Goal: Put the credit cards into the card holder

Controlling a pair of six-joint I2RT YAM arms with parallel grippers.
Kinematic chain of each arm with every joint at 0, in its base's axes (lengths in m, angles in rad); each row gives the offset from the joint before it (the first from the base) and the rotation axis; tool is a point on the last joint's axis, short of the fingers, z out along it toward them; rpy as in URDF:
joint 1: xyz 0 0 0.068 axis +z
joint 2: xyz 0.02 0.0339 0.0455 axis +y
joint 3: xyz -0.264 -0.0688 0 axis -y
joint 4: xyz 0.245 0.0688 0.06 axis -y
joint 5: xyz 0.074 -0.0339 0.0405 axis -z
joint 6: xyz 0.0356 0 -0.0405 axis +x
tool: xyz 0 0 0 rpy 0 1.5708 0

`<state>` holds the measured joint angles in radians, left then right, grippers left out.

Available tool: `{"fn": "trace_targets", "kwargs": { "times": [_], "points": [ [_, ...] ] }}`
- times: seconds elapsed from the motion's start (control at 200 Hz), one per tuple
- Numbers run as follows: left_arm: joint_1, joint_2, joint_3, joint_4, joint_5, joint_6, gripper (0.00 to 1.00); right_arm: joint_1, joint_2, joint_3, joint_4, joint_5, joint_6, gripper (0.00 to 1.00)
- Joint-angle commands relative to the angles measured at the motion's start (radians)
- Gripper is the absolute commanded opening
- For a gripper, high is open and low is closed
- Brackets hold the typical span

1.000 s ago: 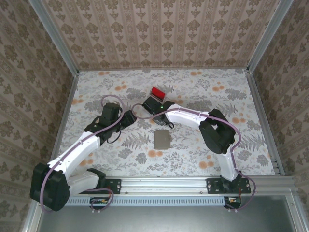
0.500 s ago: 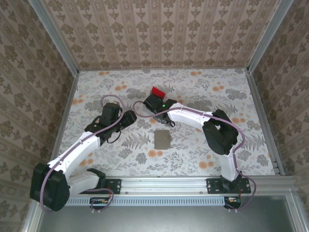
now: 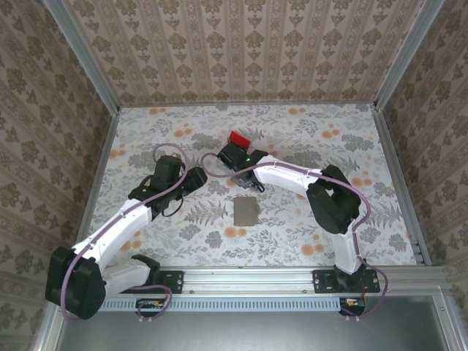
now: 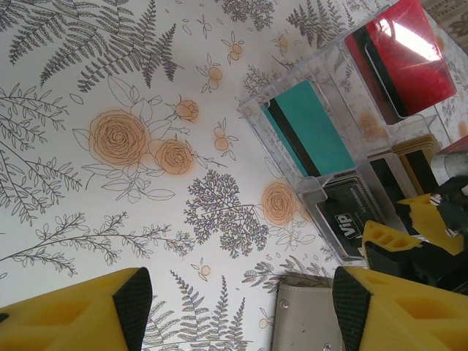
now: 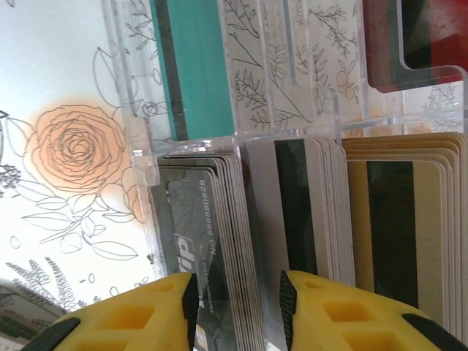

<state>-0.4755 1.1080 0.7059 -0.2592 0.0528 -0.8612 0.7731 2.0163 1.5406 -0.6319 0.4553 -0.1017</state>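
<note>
The credit cards stand in a clear slotted rack (image 5: 322, 110): a teal card (image 4: 307, 128), a red card (image 4: 406, 55), a stack of grey VIP cards (image 5: 208, 219), white cards (image 5: 322, 212) and beige cards (image 5: 409, 219). My right gripper (image 5: 238, 311) is open, its jaws straddling the grey VIP stack with a gap on the right side. The grey card holder (image 3: 246, 210) lies flat on the table, closed, nearer than the rack. My left gripper (image 4: 241, 314) is open and empty, over the table, with the card holder's corner (image 4: 307, 322) by its right finger.
The rack (image 3: 238, 146) sits mid-table with the red card at its far end. The right arm (image 3: 292, 175) reaches across from the right. Patterned walls and metal rails (image 3: 398, 175) enclose the floral table (image 3: 307, 139).
The right gripper has risen slightly, and its jaws stand a little wider than before. The left arm has not moved.
</note>
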Motion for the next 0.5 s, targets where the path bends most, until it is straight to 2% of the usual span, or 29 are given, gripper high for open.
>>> {"fn": "trace_targets", "kwargs": {
  "times": [0.0, 0.21, 0.495],
  "points": [
    [0.008, 0.000, -0.008, 0.015, -0.005, -0.011, 0.70, -0.002, 0.034, 0.015, -0.022, 0.077, -0.011, 0.40],
    [0.008, 0.001, -0.008, 0.014, -0.005, -0.012, 0.70, 0.001, 0.072, 0.021, -0.022, 0.099, -0.020, 0.42],
    [0.008, 0.010, -0.008, 0.016, 0.001, -0.013, 0.70, 0.006, 0.078, 0.006, -0.005, 0.146, -0.029, 0.39]
  ]
}}
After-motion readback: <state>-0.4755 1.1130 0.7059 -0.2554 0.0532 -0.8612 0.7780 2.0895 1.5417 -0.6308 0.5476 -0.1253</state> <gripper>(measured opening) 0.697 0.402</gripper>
